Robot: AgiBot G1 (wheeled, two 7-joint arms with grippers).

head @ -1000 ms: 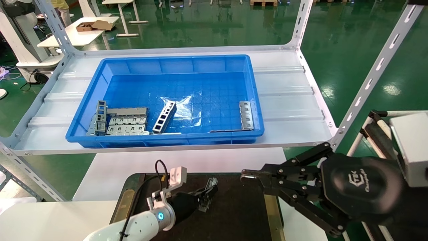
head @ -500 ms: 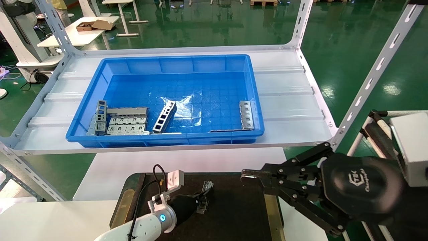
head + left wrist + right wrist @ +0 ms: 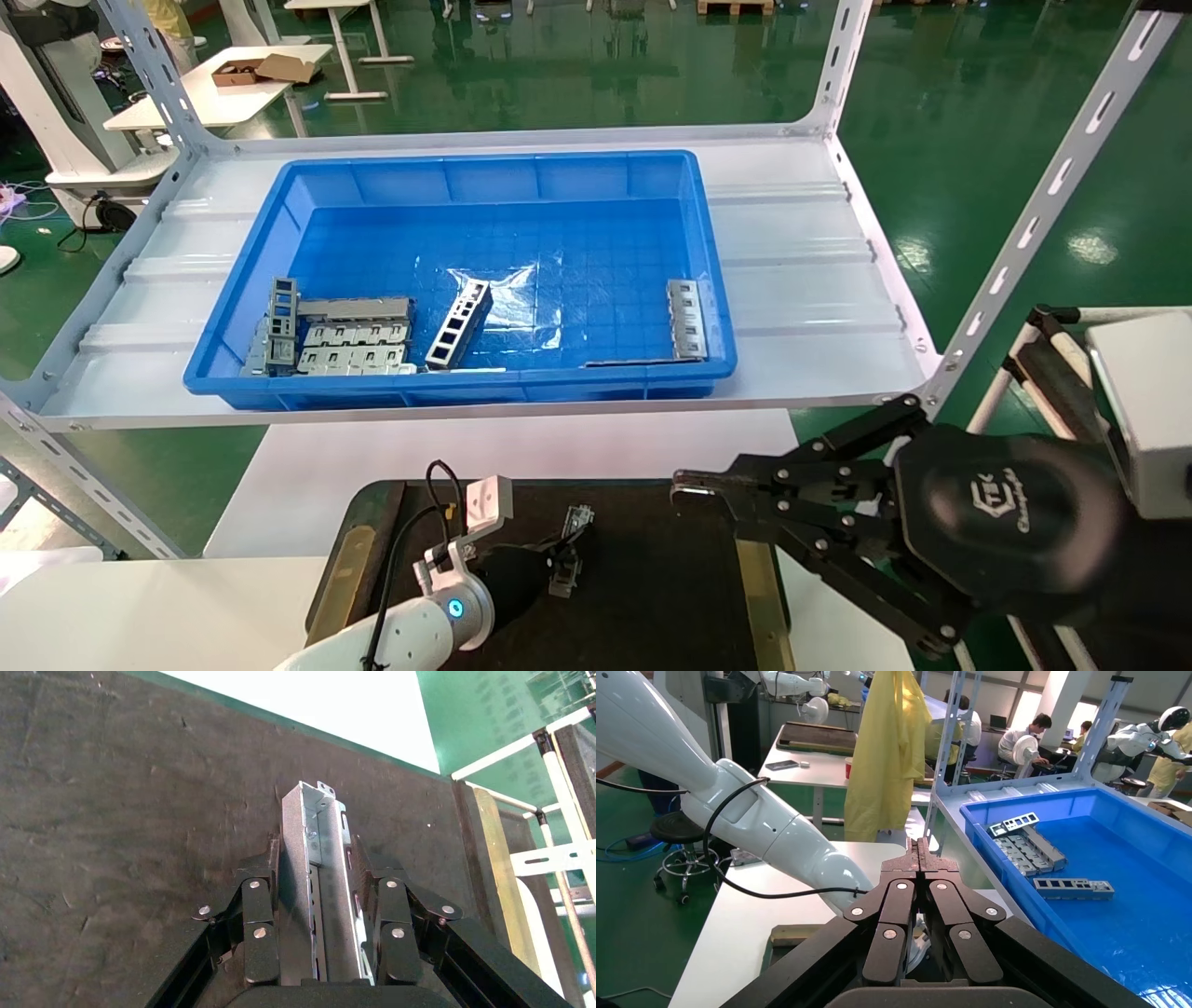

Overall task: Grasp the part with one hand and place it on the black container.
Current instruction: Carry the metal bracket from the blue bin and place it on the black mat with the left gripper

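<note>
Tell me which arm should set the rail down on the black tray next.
Left. The left tool is already shut on the part, low over the black container. The right tool is shut and empty, hanging by the tray's right edge.

The narrow grey metal rail with raised side edges (image 3: 318, 881) sits clamped lengthwise in the left black linkage-fingered gripper (image 3: 320, 903), low over the flat matte black-brown tray with brass-coloured end strips (image 3: 652, 596)
</note>
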